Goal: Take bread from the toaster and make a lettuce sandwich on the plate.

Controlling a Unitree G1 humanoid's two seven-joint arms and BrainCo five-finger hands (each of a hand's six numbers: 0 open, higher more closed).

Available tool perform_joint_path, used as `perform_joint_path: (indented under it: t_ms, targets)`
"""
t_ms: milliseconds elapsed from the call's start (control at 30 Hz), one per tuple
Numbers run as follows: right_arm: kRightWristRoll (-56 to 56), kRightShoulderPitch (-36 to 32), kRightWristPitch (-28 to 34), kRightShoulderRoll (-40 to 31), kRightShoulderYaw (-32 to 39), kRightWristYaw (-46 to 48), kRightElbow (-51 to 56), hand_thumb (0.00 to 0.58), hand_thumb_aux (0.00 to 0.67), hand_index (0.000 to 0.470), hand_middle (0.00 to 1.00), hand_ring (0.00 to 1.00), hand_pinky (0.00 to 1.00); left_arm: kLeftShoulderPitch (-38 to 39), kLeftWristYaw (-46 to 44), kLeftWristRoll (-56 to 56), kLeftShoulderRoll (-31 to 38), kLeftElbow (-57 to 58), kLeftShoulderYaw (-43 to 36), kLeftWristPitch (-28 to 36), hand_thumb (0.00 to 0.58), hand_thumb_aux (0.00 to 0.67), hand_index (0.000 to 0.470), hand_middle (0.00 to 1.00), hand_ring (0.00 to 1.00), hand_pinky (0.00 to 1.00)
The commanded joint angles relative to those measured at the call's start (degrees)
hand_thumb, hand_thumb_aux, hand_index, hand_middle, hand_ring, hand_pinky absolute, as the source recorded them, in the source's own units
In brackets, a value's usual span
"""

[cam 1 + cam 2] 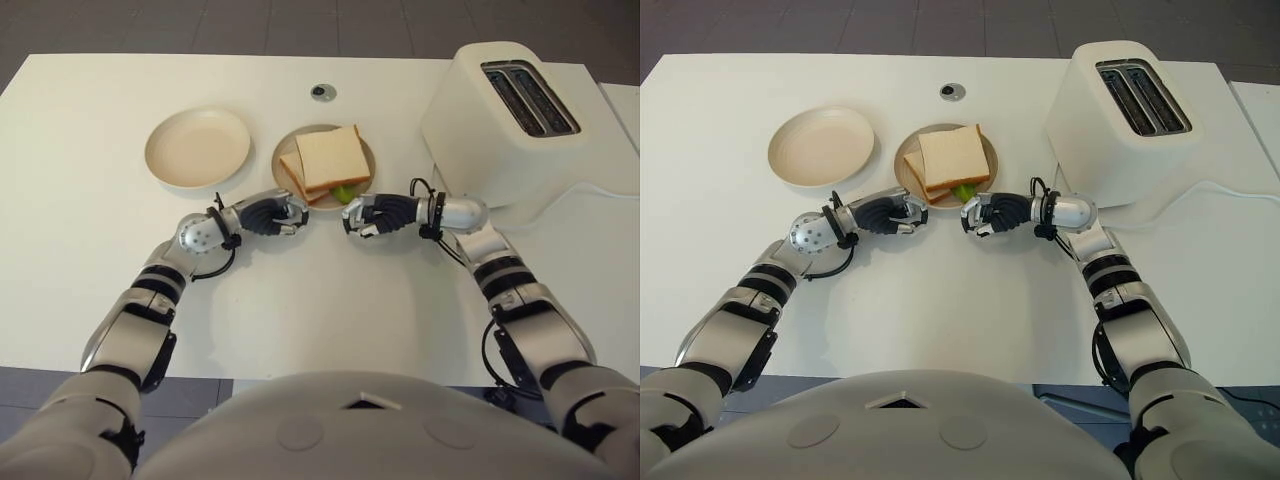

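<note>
A white toaster [505, 125] stands at the back right, its two slots dark with no bread rising out. On the small plate [288, 149] at the table's middle lie two bread slices [331, 158] stacked with a bit of green lettuce [343, 193] peeking out at the near edge. My left hand [268, 214] rests just in front of the plate on its left side, fingers curled, holding nothing. Facing it on the plate's right side, my right hand [377, 213] is also curled and holds nothing. The two hands sit a short gap apart.
An empty cream bowl-like plate [198, 147] lies left of the sandwich plate. A round grommet hole [322, 92] is at the table's back. The toaster's white cord [600, 190] runs off to the right. Bare tabletop extends in front of the hands.
</note>
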Motion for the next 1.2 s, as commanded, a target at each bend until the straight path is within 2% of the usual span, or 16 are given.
perform_joint_path:
  t_ms: [33, 67, 100, 133, 167, 200, 233, 267, 300, 400, 567, 1200]
  targets:
    - [-2.9, -3.19, -1.02, 2.87, -2.41, -9.11, 6.85, 0.58, 0.67, 0.47, 1.0, 1.0, 1.0, -3.14, 10.75, 5.13, -1.59, 4.51, 0.32, 0.5, 0.58, 0.67, 0.47, 1.0, 1.0, 1.0]
    - [-3.0, -4.07, -1.64, 3.4, -3.18, -11.14, 7.9, 0.58, 0.67, 0.47, 1.0, 1.0, 1.0, -3.55, 12.89, 5.26, -1.94, 5.15, 0.79, 0.02, 0.58, 0.67, 0.47, 1.0, 1.0, 1.0]
    - [-2.98, -4.68, -2.25, 3.78, -3.82, -12.64, 8.68, 0.58, 0.67, 0.47, 1.0, 1.0, 1.0, -3.94, 14.39, 4.94, -2.23, 5.75, 1.35, -0.36, 0.566, 0.568, 0.398, 1.0, 1.0, 1.0]
    - [-2.04, -5.04, -2.58, 3.91, -4.87, -12.99, 8.74, 0.58, 0.67, 0.47, 1.0, 1.0, 1.0, -4.1, 14.95, 3.67, -2.25, 6.0, 2.26, -1.45, 0.5, 0.42, 0.295, 0.96, 0.96, 0.96]
    - [1.49, -5.05, -2.21, 3.91, -6.86, -11.06, 7.55, 0.58, 0.67, 0.47, 1.0, 1.0, 1.0, -3.69, 13.4, 0.08, -2.37, 5.5, 3.63, -4.03, 0.275, 0.184, 0.129, 0.67, 0.67, 0.67]
    - [5.42, -5.4, -1.22, 3.71, -9.6, -9.39, 6.29, 0.577, 0.625, 0.439, 0.96, 0.96, 0.96, -2.82, 10.43, -5.18, -2.48, 3.9, 4.79, -7.14, 0.0, 0.0, 0.0, 0.4, 0.4, 0.4]
    - [9.68, -5.58, 0.04, 3.31, -12.3, -7.37, 4.47, 0.478, 0.389, 0.273, 0.68, 0.68, 0.68, -1.68, 7.2, -11.45, -2.53, 1.32, 5.66, -9.75, 0.0, 0.0, 0.0, 0.0, 0.0, 0.0]
    - [14.04, -5.35, 1.4, 2.98, -14.74, -5.14, 1.79, 0.0, 0.0, 0.0, 0.29, 0.29, 0.29, -0.28, 3.28, -18.85, -2.41, -2.5, 5.9, -11.24, 0.0, 0.0, 0.0, 0.0, 0.0, 0.0]
    - [17.93, -5.08, 1.61, 2.92, -17.02, -3.77, -1.06, 0.0, 0.0, 0.0, 0.0, 0.0, 0.0, 1.11, 0.04, -25.78, -2.02, -7.08, 5.74, -11.71, 0.0, 0.0, 0.0, 0.0, 0.0, 0.0]
    - [25.2, -3.78, 1.77, 4.42, -21.87, -3.81, -9.54, 0.0, 0.0, 0.0, 0.0, 0.0, 0.0, 1.77, 0.91, -34.58, -2.7, -16.97, 10.9, -9.95, 0.0, 0.0, 0.0, 0.0, 0.0, 0.0]
    - [23.09, -2.56, -1.69, 7.33, -23.12, -8.66, -15.7, 0.0, 0.0, 0.0, 0.0, 0.0, 0.0, 2.97, 2.46, -34.26, -5.8, -25.81, 14.97, -6.38, 0.0, 0.0, 0.0, 0.0, 0.0, 0.0]
    - [19.63, -1.51, -2.56, 8.33, -22.61, -9.23, -15.89, 0.0, 0.0, 0.0, 0.0, 0.0, 0.0, 3.25, -0.56, -27.92, -8.95, -23.2, 18.3, -5.08, 0.0, 0.0, 0.0, 0.0, 0.0, 0.0]
